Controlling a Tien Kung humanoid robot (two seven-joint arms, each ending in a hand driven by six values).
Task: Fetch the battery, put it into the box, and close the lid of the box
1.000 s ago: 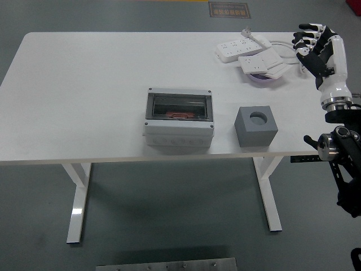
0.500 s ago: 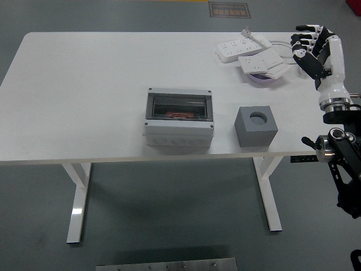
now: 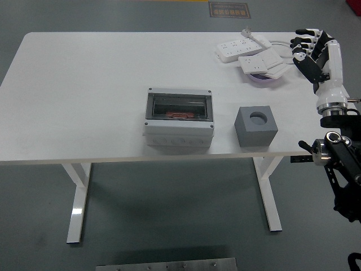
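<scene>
Grey box (image 3: 179,119), clear lid shut over something orange-red; right hand (image 3: 311,49) raised, fingers loosely curled, empty.

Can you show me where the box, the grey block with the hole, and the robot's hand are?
box (image 3: 179,117): head view, on its see-through lid.
grey block (image 3: 255,134): head view, front face.
right hand (image 3: 310,46): head view, middle of hand.

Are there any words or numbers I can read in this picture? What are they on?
Nothing here is readable.
Floor sign beyond the table: has print, too small and blurred to read.
Box: no print shows.
Grey block: no print shows.
Power strips: no readable markings.
</scene>
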